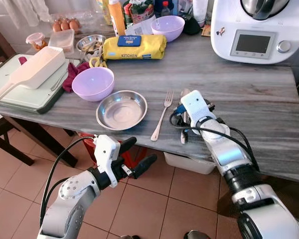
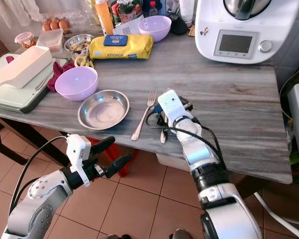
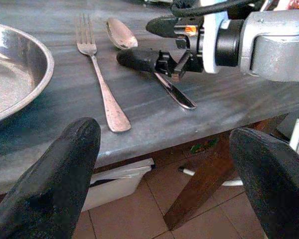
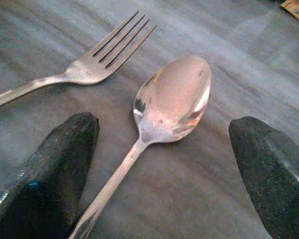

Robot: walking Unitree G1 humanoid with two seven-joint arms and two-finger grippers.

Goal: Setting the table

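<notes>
With its fingers spread either side of the spoon (image 4: 164,109), the right tool (image 1: 184,112) rests low on the tabletop (image 1: 249,99), right of the fork (image 1: 162,114). Placing seems done; next, lift clear. The left tool (image 1: 134,154) hangs spread in front of the near edge.

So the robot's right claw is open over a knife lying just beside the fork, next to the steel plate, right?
Not quite: it is a spoon, not a knife. The right wrist view shows its rounded bowl between the open fingers of the right gripper. The rest holds: the spoon lies beside the fork, next to the steel plate.
</notes>
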